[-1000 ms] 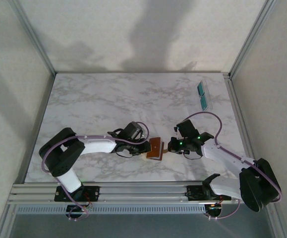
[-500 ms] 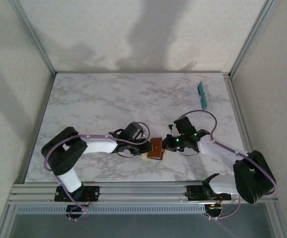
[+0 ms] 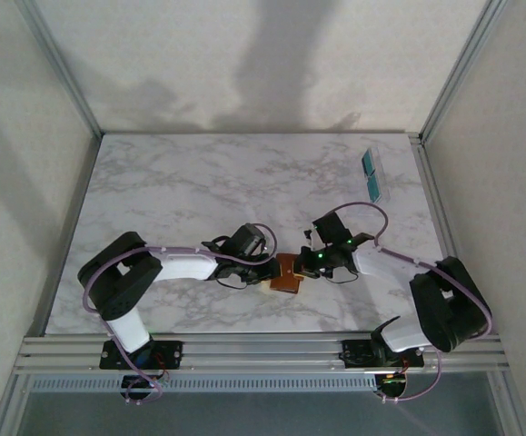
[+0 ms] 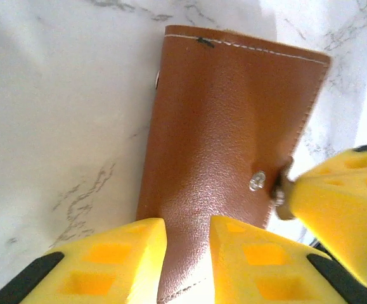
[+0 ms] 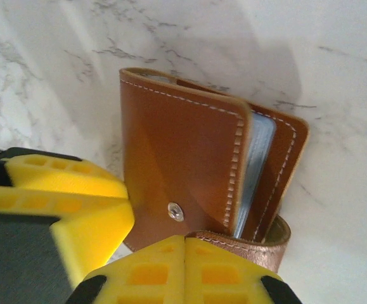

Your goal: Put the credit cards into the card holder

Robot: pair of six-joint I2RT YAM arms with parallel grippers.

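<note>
White, grey-veined marble table (image 3: 181,191), bordered by aluminium rails, is carrying the items shown. The card holder (image 3: 287,273), tan-brown leather with pale stitching, is lying near the table's front edge, about midway across. In the right wrist view its upper cover is lifting slightly off the lower one. A clear oblong tray (image 3: 372,174) is lying near the far right corner, well apart from the card holder, with its long side running roughly along the right edge.

The card holder (image 3: 286,273) is flanked by the left gripper (image 3: 266,271) and right gripper (image 3: 304,265); a tray (image 3: 381,182) is set well behind, rightward.
</note>
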